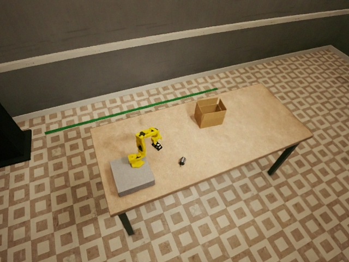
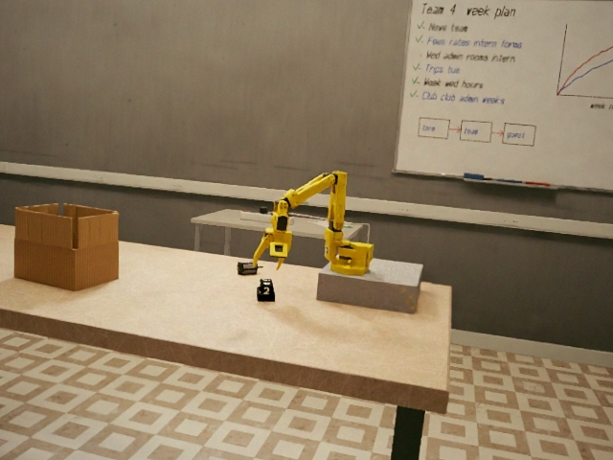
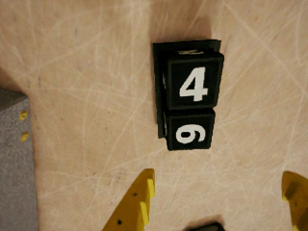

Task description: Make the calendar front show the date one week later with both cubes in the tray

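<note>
The yellow two-fingered gripper [image 1: 159, 138] [image 2: 266, 264] [image 3: 218, 185] is held spread and unladen, presumably so the black white-numbered cubes [image 1: 158, 146] [image 2: 265, 288] [image 3: 192, 83] can be straddled.

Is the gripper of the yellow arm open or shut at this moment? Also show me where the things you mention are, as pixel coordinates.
Open: the gripper [image 2: 267, 264] [image 3: 218, 185] has its fingers apart, with only table visible between them.

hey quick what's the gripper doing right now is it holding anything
Gripper: open, holding nothing; its fingers stand apart above the table.
</note>
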Tool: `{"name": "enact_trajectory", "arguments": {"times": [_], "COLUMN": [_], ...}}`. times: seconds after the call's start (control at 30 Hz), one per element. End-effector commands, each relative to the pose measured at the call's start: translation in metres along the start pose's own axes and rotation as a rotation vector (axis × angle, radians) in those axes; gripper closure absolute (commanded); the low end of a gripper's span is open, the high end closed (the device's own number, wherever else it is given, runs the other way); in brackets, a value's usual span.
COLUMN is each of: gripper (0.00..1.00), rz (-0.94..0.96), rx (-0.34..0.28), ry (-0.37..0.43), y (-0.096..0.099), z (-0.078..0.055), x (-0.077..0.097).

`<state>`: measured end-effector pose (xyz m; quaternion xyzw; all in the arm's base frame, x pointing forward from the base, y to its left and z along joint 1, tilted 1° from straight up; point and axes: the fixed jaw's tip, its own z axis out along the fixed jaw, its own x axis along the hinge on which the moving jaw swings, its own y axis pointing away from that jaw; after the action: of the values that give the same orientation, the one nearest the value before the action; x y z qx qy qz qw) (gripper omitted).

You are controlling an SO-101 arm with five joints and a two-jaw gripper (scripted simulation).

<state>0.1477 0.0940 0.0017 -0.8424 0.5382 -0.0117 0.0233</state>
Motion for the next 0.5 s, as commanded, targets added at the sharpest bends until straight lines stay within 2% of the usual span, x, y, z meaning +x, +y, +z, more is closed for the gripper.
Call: {"name": "enact_trajectory", "arguments": {"times": [0.0,0.47], "gripper": [0.65,0.65], "rz": [0.016,0.035], "rx": [-0.062,-0.060], "ry": [0.007,0.008], "y": [0.0068,0.0036], "z": [0.0084,0.0071], "x": [0.0017,0.0011]}}
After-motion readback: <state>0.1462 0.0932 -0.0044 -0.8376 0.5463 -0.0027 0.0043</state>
